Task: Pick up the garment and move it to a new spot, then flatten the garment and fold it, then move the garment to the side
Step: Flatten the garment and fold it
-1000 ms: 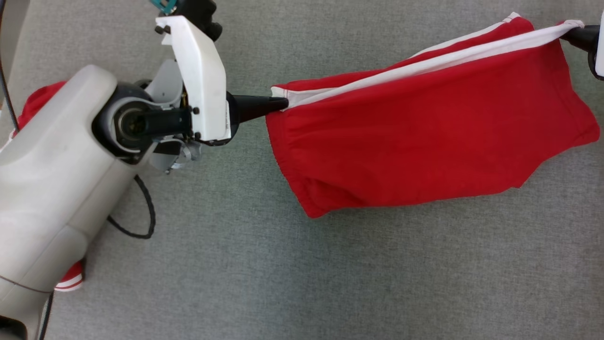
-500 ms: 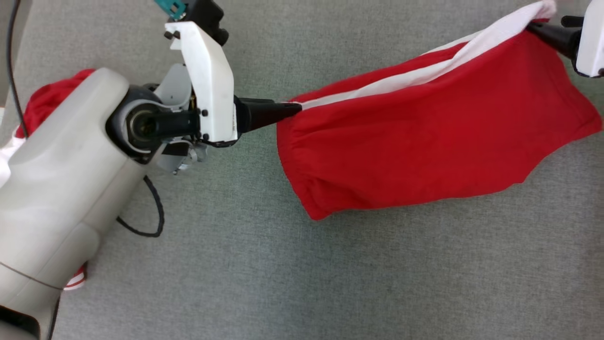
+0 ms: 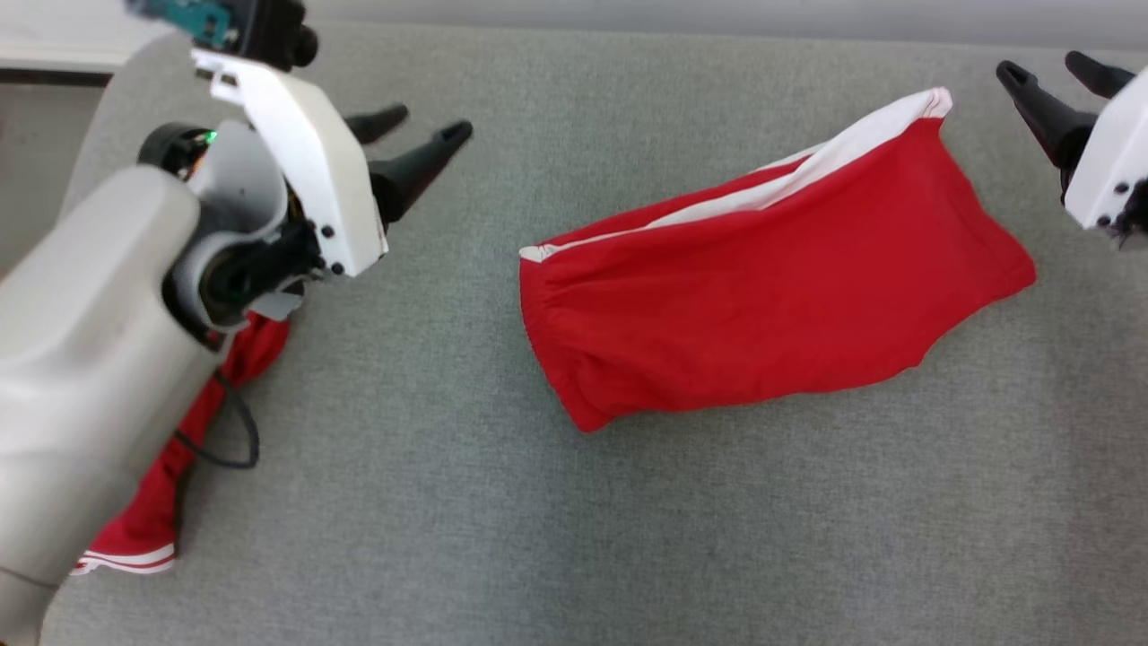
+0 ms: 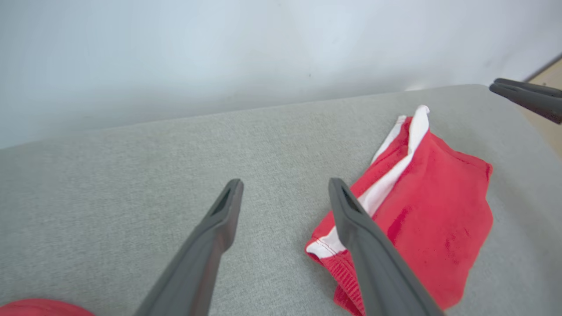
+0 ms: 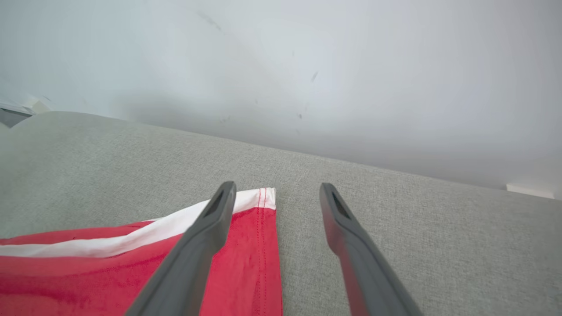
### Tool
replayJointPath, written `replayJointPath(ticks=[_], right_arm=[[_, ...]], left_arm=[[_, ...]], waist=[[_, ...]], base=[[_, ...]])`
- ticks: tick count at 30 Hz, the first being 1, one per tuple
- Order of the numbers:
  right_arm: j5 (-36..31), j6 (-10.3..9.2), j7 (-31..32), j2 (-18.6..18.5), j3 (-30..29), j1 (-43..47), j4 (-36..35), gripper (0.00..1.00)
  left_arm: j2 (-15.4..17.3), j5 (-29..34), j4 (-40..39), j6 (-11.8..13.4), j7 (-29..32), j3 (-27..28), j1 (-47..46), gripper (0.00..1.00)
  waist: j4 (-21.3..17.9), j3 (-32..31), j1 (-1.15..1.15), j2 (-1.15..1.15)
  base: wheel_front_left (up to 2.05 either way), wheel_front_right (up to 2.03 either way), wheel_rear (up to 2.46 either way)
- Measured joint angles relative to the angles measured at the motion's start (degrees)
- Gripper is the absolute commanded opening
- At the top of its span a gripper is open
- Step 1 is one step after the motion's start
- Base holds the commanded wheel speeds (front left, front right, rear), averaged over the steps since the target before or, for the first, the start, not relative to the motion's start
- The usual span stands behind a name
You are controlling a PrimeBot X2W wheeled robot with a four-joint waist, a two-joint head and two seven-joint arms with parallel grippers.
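Altogether two: central garment (image 3: 762, 296), left garment (image 3: 143, 529); four spread fingers (image 3: 421, 160).

A grey fabric-covered surface (image 3: 430, 520) spans the head view, its far left corner rounded. A red garment (image 3: 762, 296) lies spread on it right of the middle, slanting from its gathered end up toward the far right, with a white stripe (image 3: 807, 175) along its far edge. A second red cloth (image 3: 152, 511) lies at the near left, well apart from it.
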Motion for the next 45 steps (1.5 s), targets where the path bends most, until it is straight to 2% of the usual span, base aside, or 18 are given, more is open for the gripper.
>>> replayJointPath(ticks=[3,7,13,16,18,23,28,37,38,39,41,42,45], right_arm=[[-0.71,0.0,-7.54,0.07,-0.25,3.54,0.97,1.0],[0.22,0.0,-12.82,0.47,-0.79,8.16,3.55,1.0],[2.29,0.0,-13.58,0.99,-0.02,11.71,5.84,1.0],[3.19,0.0,-12.84,1.03,0.19,12.39,7.64,1.0],[3.72,0.0,-11.56,1.34,0.6,12.74,9.21,1.0],[5.24,0.0,-7.09,1.78,1.31,12.75,12.33,1.0],[6.28,0.01,-2.18,0.88,1.75,12.6,15.49,1.0],[9.89,-0.3,14.5,-1.02,2.63,10.21,13.7,1.0],[10.21,-0.33,15.73,-1.09,2.72,10.17,13.33,0.88],[10.32,-0.33,16.64,-1.07,2.9,10.11,12.91,0.63],[10.07,-0.34,16.1,-0.93,3.52,10.17,12.37,0.29],[9.78,-0.33,15.28,-0.75,3.76,10.23,12.35,0.01],[8.05,-0.14,12.52,0.14,5.11,10.48,12.43,0.0]], left_arm=[[0.63,5.01,-1.6,2.23,-10.07,0.23,3.57,1.0],[0.19,8.88,-3.41,6.0,-21.03,0.59,9.18,1.0],[-1.26,14.15,-6.33,11.81,-33.9,0.73,16.05,1.0],[-2.46,15.97,-6.92,14.35,-37.01,1.19,19.11,1.0],[-3.68,16.1,-7.55,15.11,-38.12,2.9,21.5,1.0],[-7.76,18.74,-10.45,15.41,-38.61,8.76,27.55,1.0],[-12.96,22.15,-11.59,12.79,-38.62,13.41,34.11,1.0],[-18.8,27.17,-10.47,8.79,-38.63,19.5,39.28,1.0],[-19.37,27.52,-10.32,8.4,-38.63,20.08,39.61,1.0],[-19.82,28.22,-10.1,8.01,-38.63,20.63,39.89,1.0],[-20.56,29.34,-9.8,7.26,-38.63,21.4,40.31,1.0],[-20.89,29.82,-9.64,6.95,-38.63,21.81,40.52,1.0],[-21.84,31.99,-9.68,5.75,-38.63,23.41,40.95,1.0]], waist=[[-0.15,-1.73,0.0,0.0],[0.55,-3.41,0.0,0.0],[3.56,-4.13,0.0,0.0],[5.06,-4.05,0.0,0.0],[6.01,-3.98,0.0,0.0],[7.94,-3.59,0.0,0.0],[9.88,-3.17,-0.01,0.0],[11.98,-3.03,-0.01,0.0],[12.04,-3.19,-0.01,0.0],[12.07,-3.37,-0.01,0.0],[12.08,-3.78,-0.01,0.0],[12.06,-3.98,-0.01,0.0],[11.82,-4.73,0.0,0.0]], base=[[0.0,0.0,0.0],[0.0,0.0,0.0],[0.0,0.0,0.0],[0.0,0.0,0.0],[0.0,0.0,0.0],[0.0,0.0,0.0],[0.0,0.0,0.0],[0.0,0.0,0.0],[0.0,0.0,0.0],[0.0,0.0,0.0],[0.0,0.0,0.0],[0.0,0.0,0.0],[0.0,0.0,0.0]])
